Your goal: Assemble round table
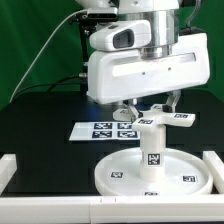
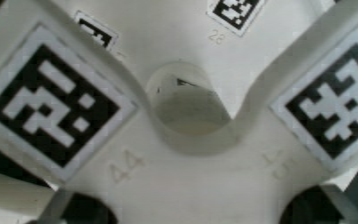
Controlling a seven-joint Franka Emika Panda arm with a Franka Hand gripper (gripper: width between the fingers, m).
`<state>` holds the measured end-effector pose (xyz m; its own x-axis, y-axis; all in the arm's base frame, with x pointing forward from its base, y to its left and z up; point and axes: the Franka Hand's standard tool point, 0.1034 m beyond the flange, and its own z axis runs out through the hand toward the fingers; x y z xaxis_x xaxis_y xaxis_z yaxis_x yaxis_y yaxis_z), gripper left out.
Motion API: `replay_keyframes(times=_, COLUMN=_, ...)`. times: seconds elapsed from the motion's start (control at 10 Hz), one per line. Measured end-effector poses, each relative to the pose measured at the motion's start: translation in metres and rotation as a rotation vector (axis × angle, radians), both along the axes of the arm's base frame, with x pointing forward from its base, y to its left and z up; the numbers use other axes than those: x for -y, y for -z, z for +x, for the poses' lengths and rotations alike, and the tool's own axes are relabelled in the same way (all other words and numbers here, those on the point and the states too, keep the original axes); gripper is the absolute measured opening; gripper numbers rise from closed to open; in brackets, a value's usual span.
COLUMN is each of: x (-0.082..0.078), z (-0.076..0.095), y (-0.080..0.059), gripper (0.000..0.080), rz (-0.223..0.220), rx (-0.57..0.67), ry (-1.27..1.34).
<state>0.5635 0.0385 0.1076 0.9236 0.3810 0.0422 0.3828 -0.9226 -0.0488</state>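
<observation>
Exterior view: the large rimmed round white plastic disc (image 1: pixel 120 176) lies flat on the black worktop (image 1: pixel 40 125) in the lower centre of the frame. The short thick white cylinder post (image 1: pixel 153 148) stands upright on the disc's middle, with a black-and-white square tag on its side. The white 4-armed cross piece (image 1: pixel 160 121) sits level on top of the post. The big white boxy gripper (image 1: pixel 148 107) fills the upper centre and hangs directly over the cross piece, with its 2 fingers reaching down to about the height of the arms. I cannot tell whether they grip the cross piece or stand clear of it. The marker board (image 1: pixel 103 129) lies flat behind the disc, towards the exterior view's left.

Wrist view: the cross piece (image 2: pixel 194 170) fills the frame at close range, showing tagged arms (image 2: pixel 51 100) and a rounded gap between two of them.
</observation>
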Motion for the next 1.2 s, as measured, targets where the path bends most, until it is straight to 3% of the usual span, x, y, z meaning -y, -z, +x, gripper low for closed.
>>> replay_keyframes(times=0.4, x=-0.0006, z=-0.0002, y=0.0004, gripper=0.0441, rz=0.004, rx=0.019, ry=0.094)
replay_keyframes(times=0.5, x=-0.0017, z=-0.0001, y=0.0003, gripper=0.0441, rz=0.011, rx=0.025, ry=0.214)
replay_keyframes(times=0.8, x=0.0001, z=0.0002, y=0.001, gripper=0.0442, rz=0.089, rx=-0.02, ry=0.723)
replay_keyframes(times=1.2, x=0.0004, z=0.0004, y=0.0008, gripper=0.0442, rz=0.104, rx=-0.042, ry=0.929)
